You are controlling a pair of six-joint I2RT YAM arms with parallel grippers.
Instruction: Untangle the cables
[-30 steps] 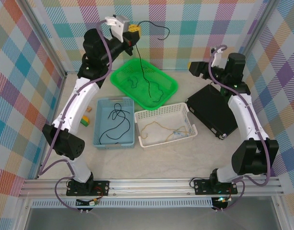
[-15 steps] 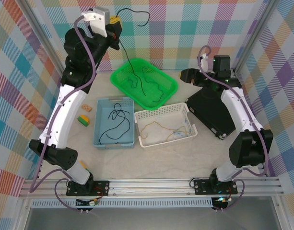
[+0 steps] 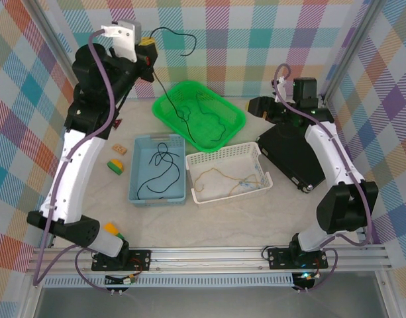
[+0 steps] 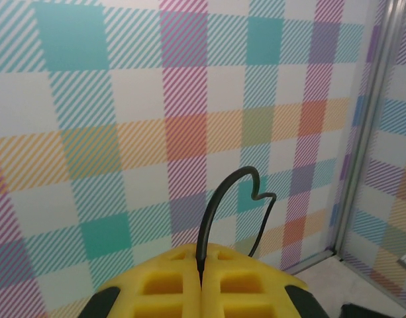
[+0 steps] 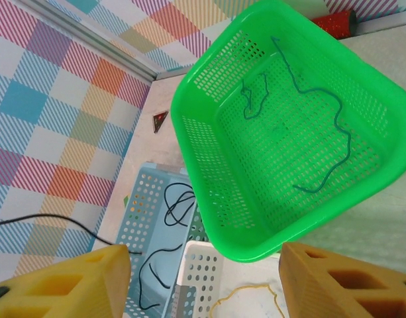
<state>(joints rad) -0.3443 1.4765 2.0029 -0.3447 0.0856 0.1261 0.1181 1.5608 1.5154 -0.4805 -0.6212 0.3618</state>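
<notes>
Raised left hand (image 3: 148, 53) pinches black cable (image 4: 209, 205) tight between its pads; cable dangles down to green basket (image 3: 237, 123). Empty right hand (image 5: 203, 278) gapes wide near that basket.

— What's sitting on your table (image 3: 222, 225)?
— Ahead of me, a green basket (image 3: 161, 112); nearer, a blue basket (image 3: 134, 172) beside a white basket (image 3: 222, 197). On my right a black case (image 3: 292, 156), on my left a tan block (image 3: 119, 149) and a green-and-yellow block (image 3: 115, 165).
</notes>
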